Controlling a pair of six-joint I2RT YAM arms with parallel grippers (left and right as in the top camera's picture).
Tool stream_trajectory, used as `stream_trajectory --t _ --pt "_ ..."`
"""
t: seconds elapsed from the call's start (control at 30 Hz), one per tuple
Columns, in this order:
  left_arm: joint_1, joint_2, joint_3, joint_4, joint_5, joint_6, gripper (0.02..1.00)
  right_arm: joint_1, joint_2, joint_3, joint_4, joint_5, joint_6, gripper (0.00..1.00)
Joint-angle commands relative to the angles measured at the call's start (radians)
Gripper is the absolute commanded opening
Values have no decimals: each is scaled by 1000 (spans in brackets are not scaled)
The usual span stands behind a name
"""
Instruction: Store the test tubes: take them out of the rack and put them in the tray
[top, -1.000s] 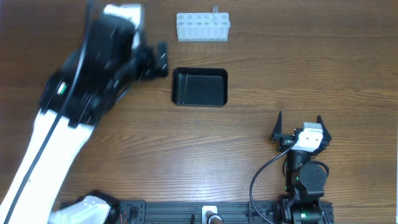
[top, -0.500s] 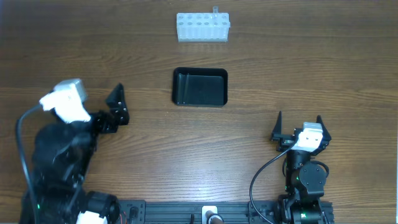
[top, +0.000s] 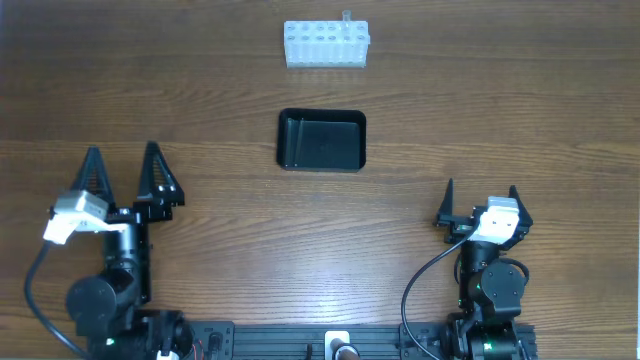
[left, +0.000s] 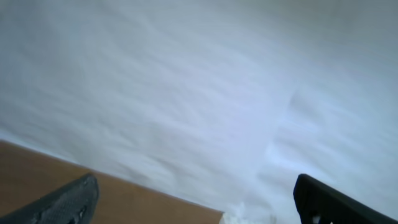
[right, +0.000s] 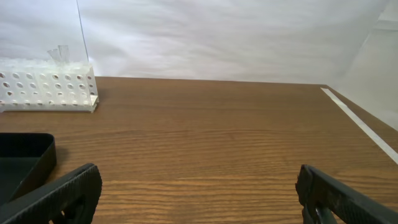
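Observation:
A white test tube rack (top: 326, 46) stands at the far side of the table, with one clear tube (top: 347, 18) sticking up near its right end. In front of it lies a black tray (top: 283, 141) with a clear tube lying along its left side. My left gripper (top: 125, 168) is open at the near left, far from both, and its wrist view faces a white wall past its fingers (left: 69, 198). My right gripper (top: 481, 199) is open at the near right, holding nothing. Its wrist view shows the rack (right: 47, 91), the tube (right: 60, 53) and a corner of the tray (right: 26, 155).
The wooden table (top: 500, 100) is bare to the right of the tray and the rack. A white wall (right: 217, 37) stands behind the table's far edge. A pale strip (right: 360, 121) runs along the table's right side.
My left arm has swung back from beside the tray to the near left, by its base, where its gripper stands open. The right arm, rack and tray have not moved.

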Motion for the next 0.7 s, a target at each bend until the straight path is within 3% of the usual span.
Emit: stream_trajectory --t 0.03,0.27,0.7 --pt "39 -56 -114 78 44 0 996 -5 -9 -5 -4 2 3 993" --pt "91 -141 -250 135 46 0 998 -5 -9 -5 -4 2 3 993" --pt "107 -237 -248 -364 48 24 998 -5 -9 -5 -4 2 3 993"
